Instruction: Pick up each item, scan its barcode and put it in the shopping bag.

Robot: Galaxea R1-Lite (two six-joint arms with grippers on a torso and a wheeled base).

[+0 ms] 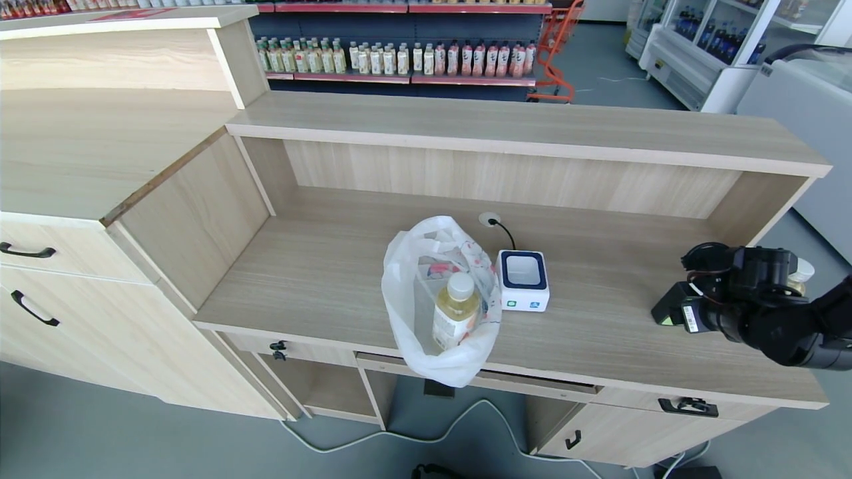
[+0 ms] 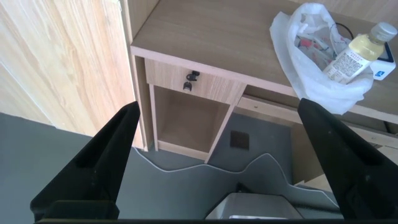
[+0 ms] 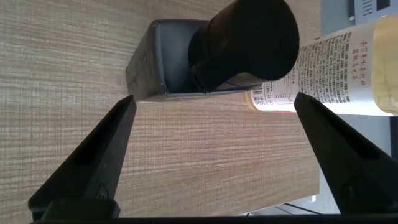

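A white shopping bag stands open at the counter's front edge with a pale yellow bottle upright inside it. The bag and its bottle also appear in the left wrist view. A white scanner sits just right of the bag. My left gripper hangs open and holds nothing, raised above counter height, facing the counter's left drawer. My right gripper is open over the countertop, facing a dark box and a second labelled bottle beside it. The right arm hides most of that spot; a bottle cap peeks out behind it.
The counter has a raised back wall and side walls. A taller cabinet adjoins it on the left. A cable runs from the scanner to a hole in the top. More cable lies on the floor under the counter.
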